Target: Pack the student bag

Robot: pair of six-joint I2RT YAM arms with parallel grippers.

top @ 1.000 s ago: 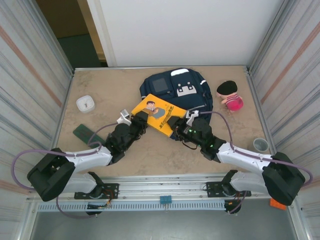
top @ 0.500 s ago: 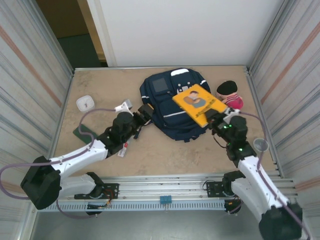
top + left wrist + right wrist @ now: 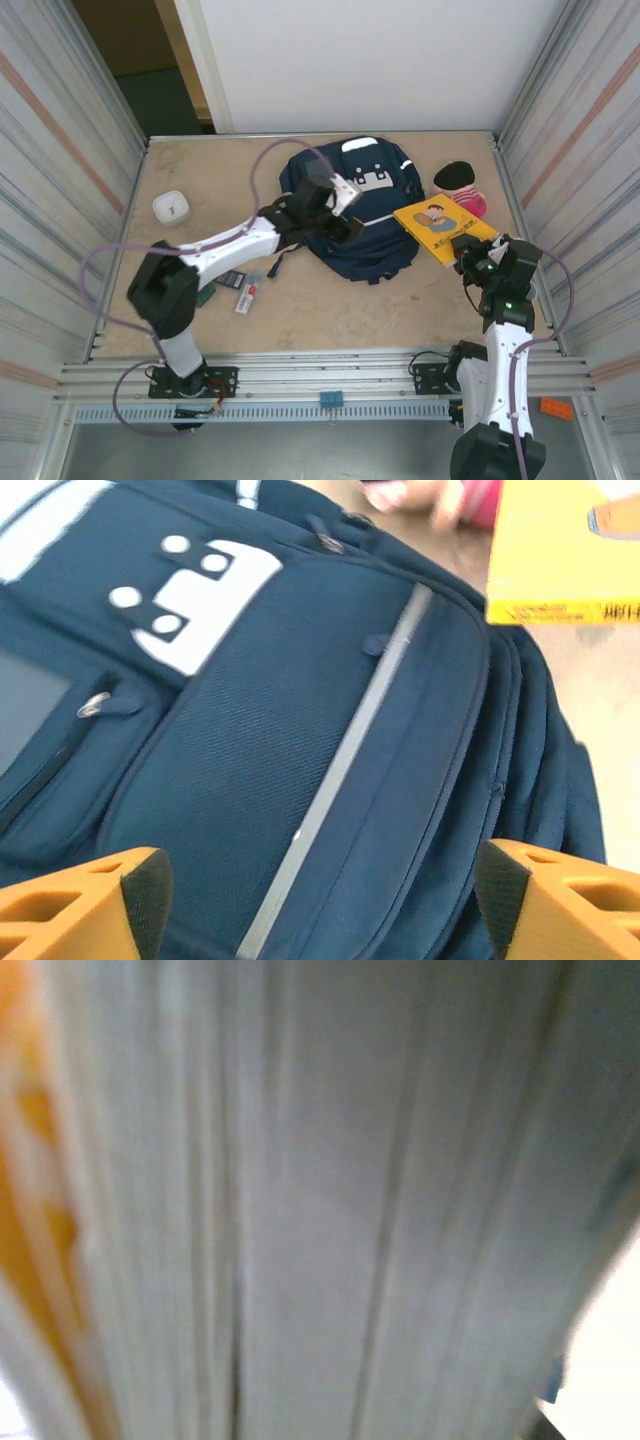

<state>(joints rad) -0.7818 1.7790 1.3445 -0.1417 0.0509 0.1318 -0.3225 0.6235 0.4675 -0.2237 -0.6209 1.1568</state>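
Several loose things ring the student bag [image 3: 365, 215]. A pink doll [image 3: 460, 188] with a black cap sits just beside its right edge. A small white dish [image 3: 171, 207] is well off to the left, and a small white-and-red item [image 3: 247, 296] lies on the table [image 3: 330, 310] near the left forearm.

A yellow book [image 3: 443, 228] hangs between the bag and the right wall, close to the bag but not touching it. From above it covers the doll's lower part. The right gripper [image 3: 472, 258] is clamped on the book's near corner. The right wrist view is a blur of pale streaks with orange at the left, too blurred to read.

The bag lies flat, front up, in the middle of the far half of the table, with its white patch toward the far wall.

The left gripper [image 3: 338, 226] hangs over the bag's front pocket with its jaws spread wide and nothing held. In the wrist view the orange fingertips [image 3: 100, 900] stand far apart, with the grey stripe running between them. Whether they touch the fabric cannot be told.
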